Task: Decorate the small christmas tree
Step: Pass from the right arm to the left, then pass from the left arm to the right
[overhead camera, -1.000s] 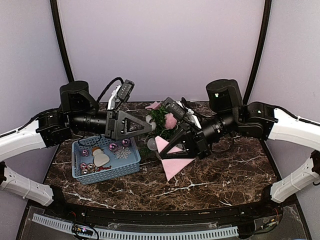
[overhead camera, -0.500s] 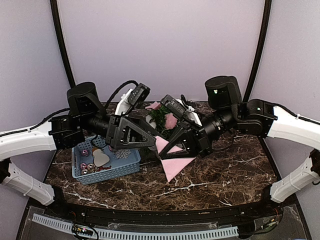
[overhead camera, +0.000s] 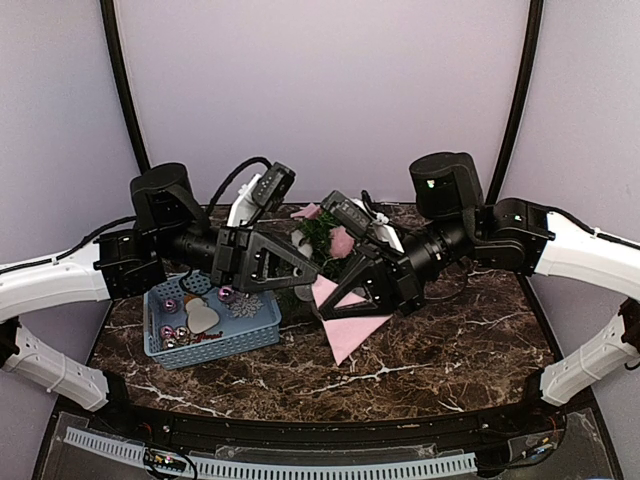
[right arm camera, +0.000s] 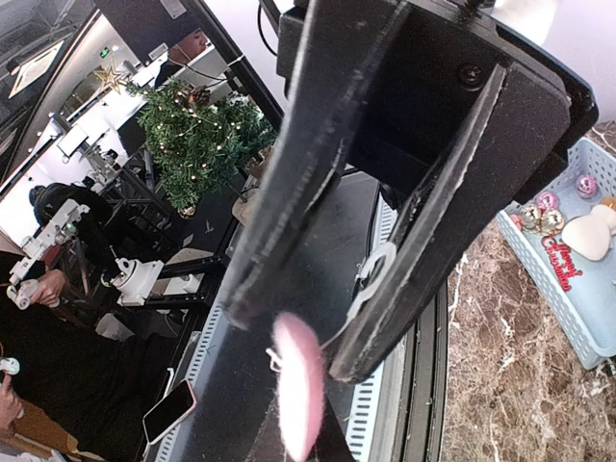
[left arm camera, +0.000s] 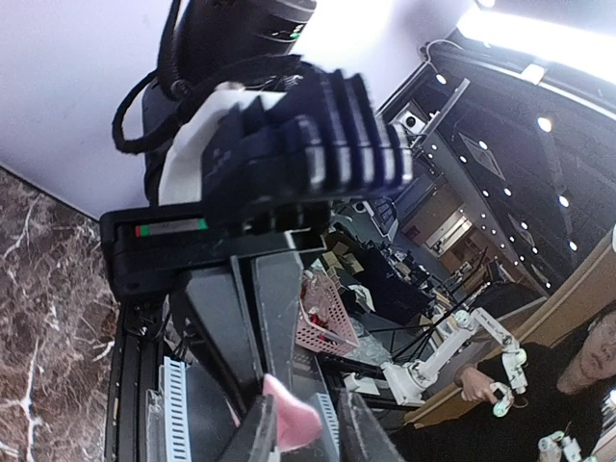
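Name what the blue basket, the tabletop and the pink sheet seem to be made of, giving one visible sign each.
Blue basket: moulded plastic, by its slotted walls.
Tabletop: dark marble or marble-look laminate, white-veined.
Pink sheet: probably matte paper or felt, flat, sharp-cornered.

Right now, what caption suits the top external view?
Left arm and right arm converge at the small christmas tree, blue ornament basket at left, pink sheet in front.

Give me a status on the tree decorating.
Done: barely started; one pink ball seems to sit against the tree. In hand: the right claw holds a pink ornament, and the left claw has the loop at its tips. Left: several ornaments lie in the basket.
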Tool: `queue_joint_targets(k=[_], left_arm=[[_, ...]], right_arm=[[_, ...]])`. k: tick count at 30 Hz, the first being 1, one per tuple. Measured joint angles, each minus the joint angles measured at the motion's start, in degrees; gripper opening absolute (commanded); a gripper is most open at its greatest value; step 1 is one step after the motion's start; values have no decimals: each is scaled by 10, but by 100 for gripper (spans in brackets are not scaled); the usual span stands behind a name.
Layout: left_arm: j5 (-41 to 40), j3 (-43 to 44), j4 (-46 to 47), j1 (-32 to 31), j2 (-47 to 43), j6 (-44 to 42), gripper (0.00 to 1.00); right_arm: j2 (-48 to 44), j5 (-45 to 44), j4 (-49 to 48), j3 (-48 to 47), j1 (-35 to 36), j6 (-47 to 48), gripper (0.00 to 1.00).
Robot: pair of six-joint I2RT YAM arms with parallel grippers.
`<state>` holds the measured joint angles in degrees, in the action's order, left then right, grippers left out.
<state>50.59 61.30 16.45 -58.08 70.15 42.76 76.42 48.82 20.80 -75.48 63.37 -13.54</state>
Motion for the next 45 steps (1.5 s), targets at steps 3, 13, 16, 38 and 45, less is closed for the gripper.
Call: queue_joint_targets(k=[3,13,16,38,45], left_arm=[[-11,0,-17,0,0,-9,5],[-41,1,-48,0,-1,-31,0],[-47,1,-56,0,-2,-36,0],[-81,1,-76,2,-20,-51,24],[-111,2,-88,3,-35,-61,79]], right_arm=[[0,-3,1,0,0,0,4],[0,-35,-18,1,0,-17,53],[0,-47,-33,1,0,-23,52],[-3,-104,-60,15,0,-43,0],[-35,-169,-68,66,-17,-45,0]])
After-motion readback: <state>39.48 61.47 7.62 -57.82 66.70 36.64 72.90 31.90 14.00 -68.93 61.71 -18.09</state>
